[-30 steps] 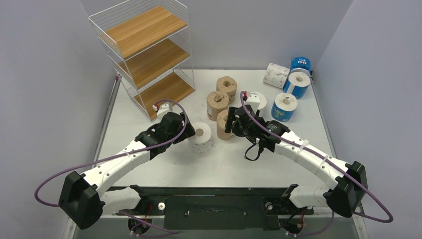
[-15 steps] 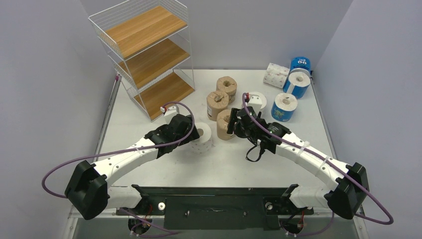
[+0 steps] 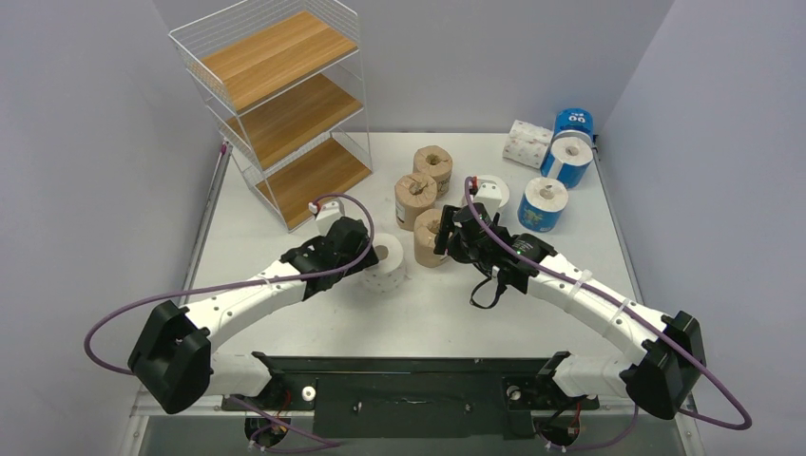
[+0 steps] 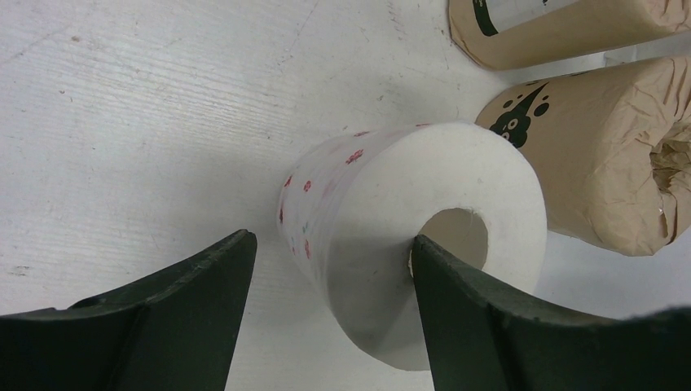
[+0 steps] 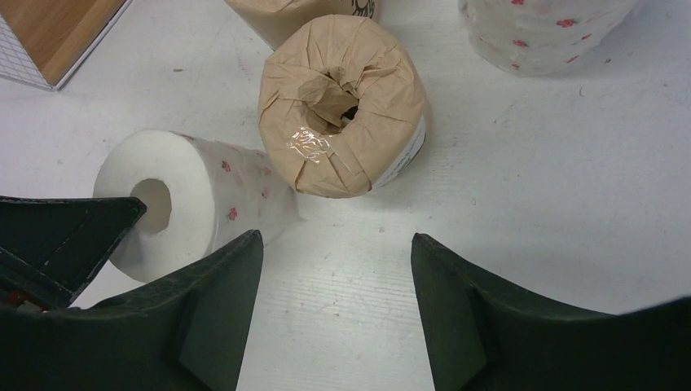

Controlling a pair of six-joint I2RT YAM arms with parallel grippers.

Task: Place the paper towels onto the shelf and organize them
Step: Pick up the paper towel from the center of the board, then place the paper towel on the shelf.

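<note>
Here's the left hand [image 4: 332, 240] down over the white paper towel roll with small red flowers [image 4: 424, 187], near the middle of the white surface [image 3: 475, 313]. The hand stands open astride one wall of the roll. One finger sits at the lip of the core hole, and the other is outside with a sliver of daylight between it and the paper. Nothing is gripped yet.

That's a thin, soft wall to pinch. If the squeeze lands shallow, I'd expect the roll to sag, hang crooked or slip off on the lift.

Now look at 3 o'clock of that roll, where the brown-paper-wrapped roll with dark print [image 5: 342, 106] stands just beside it. A tilting white roll could shove it or drag it along.

The right hand [image 5: 336, 238] is open and empty, its jaws wide, with the brown roll just ahead of its tips. The left finger shows in the corner of the right wrist view, so the two arms are crowded. If both move at once, a clash looks like the biggest worry.

The three-tier white wire shelf with wooden boards [image 3: 271, 57] waits at 10 o'clock with every board bare. A roll dangling off-centre could catch its wire sides going in.
</note>
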